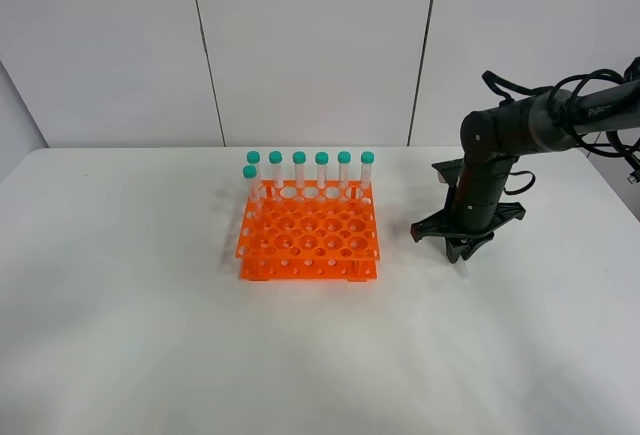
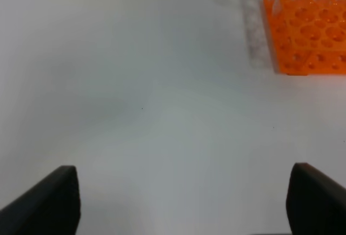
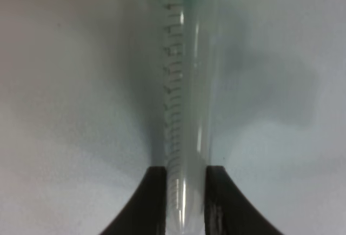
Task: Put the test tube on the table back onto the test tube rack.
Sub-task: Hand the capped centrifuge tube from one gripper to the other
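High view: a bright orange square plastic rack (image 1: 308, 240) stands mid-way on the plain white counter (image 1: 120, 305). Seven teal-capped clear tubes (image 1: 299, 170) stand upright along its far side, and the nearer holes are open. The black right hand (image 1: 461, 252) points down at the counter, right of the rack and apart from it.

Left wrist view: the left hand (image 2: 184, 208) is spread wide over bare counter, with the rack's corner well ahead.

Right wrist view: the right hand pinches a slim clear plastic test tube (image 3: 186, 84) near its tapered end, the teal-green cap pointing away.
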Robot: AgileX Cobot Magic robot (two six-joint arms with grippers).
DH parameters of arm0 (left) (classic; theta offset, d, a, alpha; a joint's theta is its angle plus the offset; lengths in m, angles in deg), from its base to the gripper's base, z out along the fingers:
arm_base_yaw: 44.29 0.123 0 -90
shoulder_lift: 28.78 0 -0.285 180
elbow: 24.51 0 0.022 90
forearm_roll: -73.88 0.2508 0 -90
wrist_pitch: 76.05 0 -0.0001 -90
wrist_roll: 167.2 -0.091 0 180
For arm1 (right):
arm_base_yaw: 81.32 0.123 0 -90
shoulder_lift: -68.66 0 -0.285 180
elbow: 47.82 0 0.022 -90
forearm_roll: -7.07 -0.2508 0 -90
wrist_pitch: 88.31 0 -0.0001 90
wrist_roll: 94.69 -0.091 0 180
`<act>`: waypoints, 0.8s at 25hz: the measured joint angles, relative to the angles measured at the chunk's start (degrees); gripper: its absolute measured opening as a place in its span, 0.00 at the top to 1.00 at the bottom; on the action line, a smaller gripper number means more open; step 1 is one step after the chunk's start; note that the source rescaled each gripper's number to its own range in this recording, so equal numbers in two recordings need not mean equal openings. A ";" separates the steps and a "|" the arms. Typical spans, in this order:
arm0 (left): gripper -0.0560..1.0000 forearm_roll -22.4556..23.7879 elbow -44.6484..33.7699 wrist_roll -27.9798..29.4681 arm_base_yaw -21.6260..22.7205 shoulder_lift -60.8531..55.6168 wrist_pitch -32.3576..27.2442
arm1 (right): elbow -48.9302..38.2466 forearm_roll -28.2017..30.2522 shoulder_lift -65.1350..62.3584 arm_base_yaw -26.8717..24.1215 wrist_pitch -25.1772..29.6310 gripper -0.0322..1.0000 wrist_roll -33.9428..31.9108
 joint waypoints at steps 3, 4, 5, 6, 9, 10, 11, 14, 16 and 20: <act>0.08 0.00 0.00 0.00 0.00 0.00 0.00 | 0.00 0.00 0.00 0.00 0.00 0.95 0.00; 0.08 0.00 0.00 0.00 0.00 0.00 0.00 | 0.00 0.00 0.00 0.00 0.00 0.95 0.00; 0.08 0.00 0.00 0.00 0.00 0.00 0.00 | 0.00 0.00 0.00 0.00 0.00 0.95 0.00; 0.08 0.00 0.00 0.00 0.00 0.00 0.00 | 0.00 0.00 0.00 0.00 0.00 0.95 0.00; 0.08 0.00 0.00 0.00 0.00 0.00 0.00 | 0.00 0.00 0.00 0.00 0.00 0.95 0.00; 0.08 0.00 0.00 0.00 0.00 0.00 0.00 | 0.00 0.00 0.00 0.00 0.00 0.95 0.00; 0.08 0.00 0.00 0.00 0.00 0.00 0.00 | 0.00 0.00 0.00 0.00 0.00 0.95 0.05; 0.08 0.00 0.00 0.00 0.00 0.00 0.00 | 0.00 -0.08 0.00 0.00 -0.06 0.95 0.17; 0.08 0.00 0.00 0.00 0.00 0.00 0.00 | 0.00 -0.19 0.00 0.00 -0.06 0.95 0.23; 0.08 0.00 0.00 0.00 0.00 0.00 0.00 | 0.00 -0.25 0.06 0.00 -0.12 0.94 0.22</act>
